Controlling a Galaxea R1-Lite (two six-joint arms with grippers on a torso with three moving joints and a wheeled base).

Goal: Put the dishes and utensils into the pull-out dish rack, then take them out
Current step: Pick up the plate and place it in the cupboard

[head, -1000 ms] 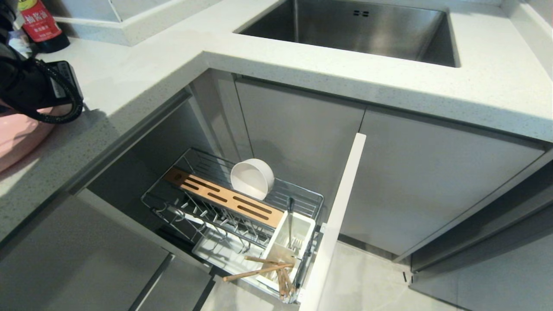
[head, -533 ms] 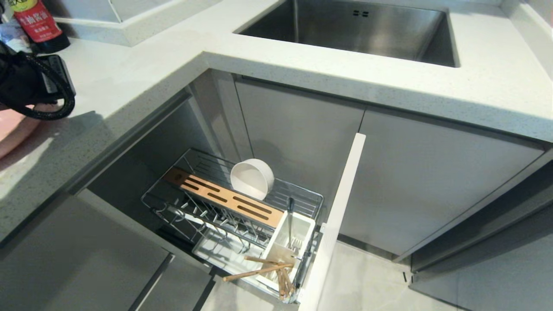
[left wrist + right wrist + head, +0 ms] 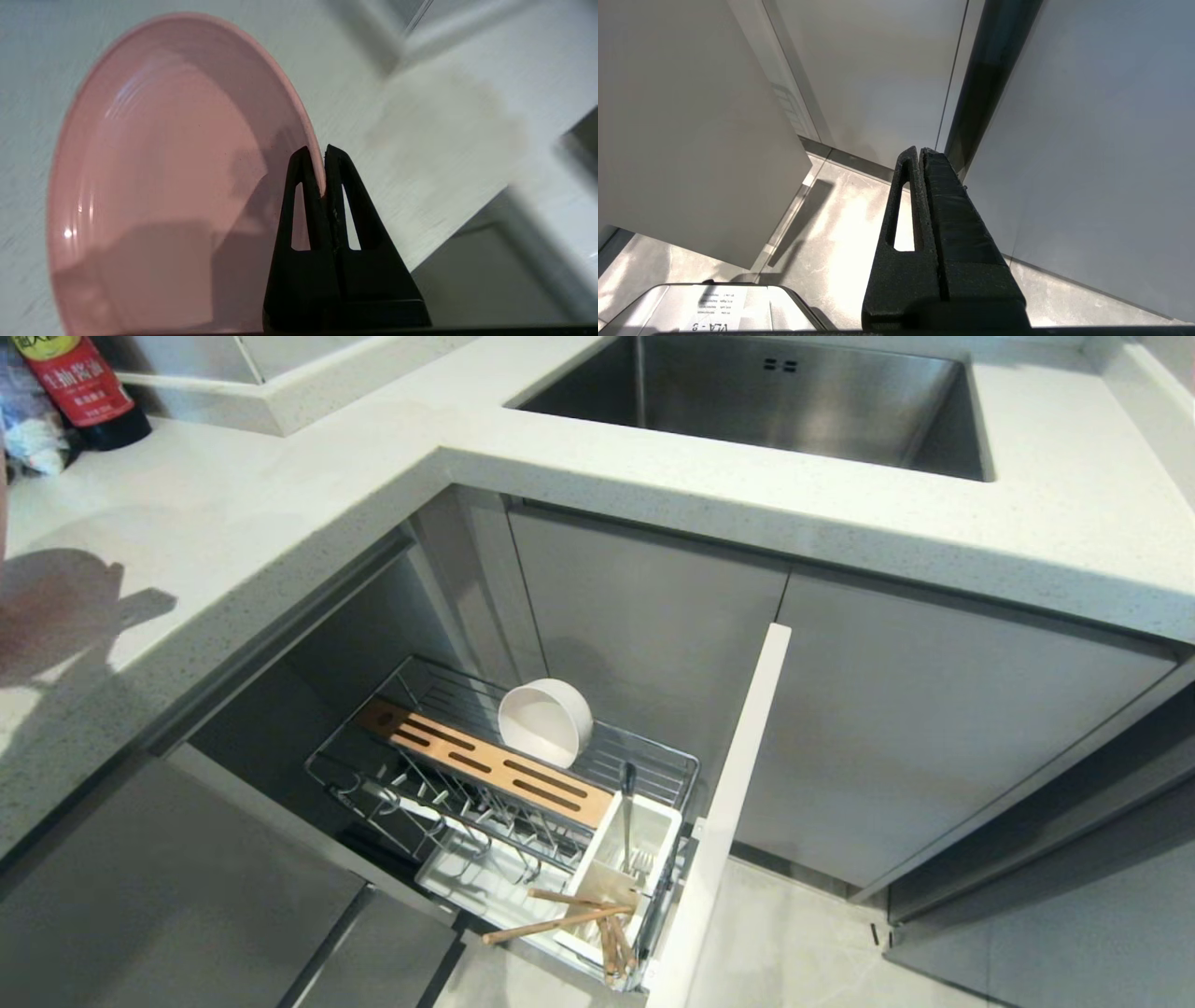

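Over counter's left edge: left gripper [image 3: 323,161] jaws clamped on pink plate [image 3: 177,177] rim; rigid, glossy, breakable; thin-edge pinch may swivel; right gripper [image 3: 920,156] jaws together.

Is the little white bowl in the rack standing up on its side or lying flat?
On its side. The bowl leans on edge behind the wooden strip in the dish rack, its open mouth facing sideways.

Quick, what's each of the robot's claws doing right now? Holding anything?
Left gripper: shut on the rim of the pink plate, above the counter.
Right gripper: shut, holding nothing, parked beside the cabinet fronts.
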